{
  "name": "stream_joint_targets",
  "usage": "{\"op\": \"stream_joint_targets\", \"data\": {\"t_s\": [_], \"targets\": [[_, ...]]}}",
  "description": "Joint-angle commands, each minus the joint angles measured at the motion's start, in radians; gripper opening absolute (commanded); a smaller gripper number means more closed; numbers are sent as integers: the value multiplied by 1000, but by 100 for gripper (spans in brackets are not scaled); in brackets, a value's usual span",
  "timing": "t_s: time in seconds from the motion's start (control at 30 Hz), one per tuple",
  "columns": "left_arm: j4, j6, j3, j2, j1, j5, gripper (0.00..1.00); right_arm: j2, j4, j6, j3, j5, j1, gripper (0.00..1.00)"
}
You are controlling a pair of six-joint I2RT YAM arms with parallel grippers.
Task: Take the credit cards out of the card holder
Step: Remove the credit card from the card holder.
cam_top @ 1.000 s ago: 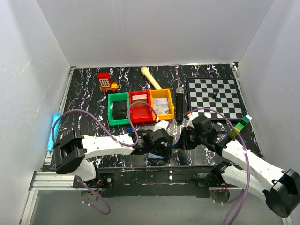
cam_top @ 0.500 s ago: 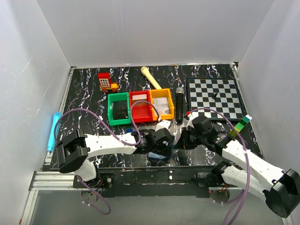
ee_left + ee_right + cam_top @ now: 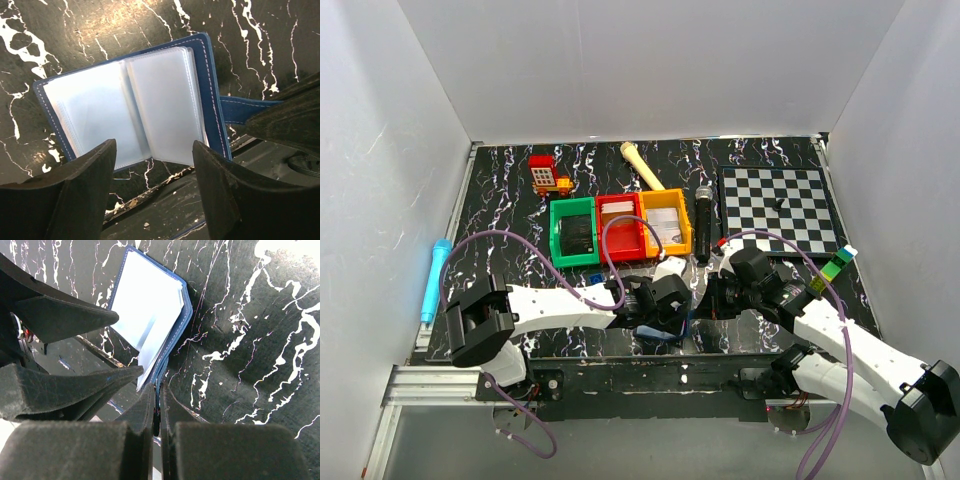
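Left gripper (image 3: 154, 144): released; jaws stand apart above the near edge of the card holder, with nothing between them.
Right gripper (image 3: 156, 390): clenched; fingers pinch the card holder's strap (image 3: 245, 109) at its right side.
Card holder (image 3: 135, 107): hangs open by its strap from the right gripper, above the black marbled table (image 3: 510, 200), close to the near edge and between the two grippers. The navy cover faces down and the pale glossy leaves face up.
Credit cards: cannot be told apart from the clear leaves. In the right wrist view one pale leaf stands lifted off the stack.
Bins: green bin (image 3: 573, 233), red bin (image 3: 620, 227) and orange bin (image 3: 666, 222) stand in a touching row just beyond the grippers.
Microphone (image 3: 703, 224): black, lying just right of the orange bin.
Chessboard (image 3: 778, 210): far right of the table.
Blue pen (image 3: 432, 280): at the left edge.
Red toy (image 3: 546, 174): far left, beyond the green bin.
Cream recorder (image 3: 642, 166): lying at a slant near the back wall.
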Motion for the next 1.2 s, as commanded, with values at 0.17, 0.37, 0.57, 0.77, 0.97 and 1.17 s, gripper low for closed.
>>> {"op": "stream_joint_targets", "data": {"t_s": [0.17, 0.37, 0.57, 0.77, 0.97, 1.17], "targets": [[-58, -38, 6, -38, 9, -83, 60, 1, 14, -12, -4, 0, 7, 1], [-8, -17, -19, -75, 12, -63, 68, 3, 16, -12, -3, -1, 7, 1], [57, 32, -8, -52, 11, 4, 74, 4, 13, -14, 10, -4, 7, 1], [54, 41, 7, -20, 11, 12, 72, 0, 1, -18, 13, -4, 7, 1], [35, 40, 17, 6, 11, 9, 71, 3, 1, -18, 17, -6, 7, 1], [6, 35, 30, 22, 12, -23, 69, 6, -7, -23, 20, -4, 7, 1]]}}
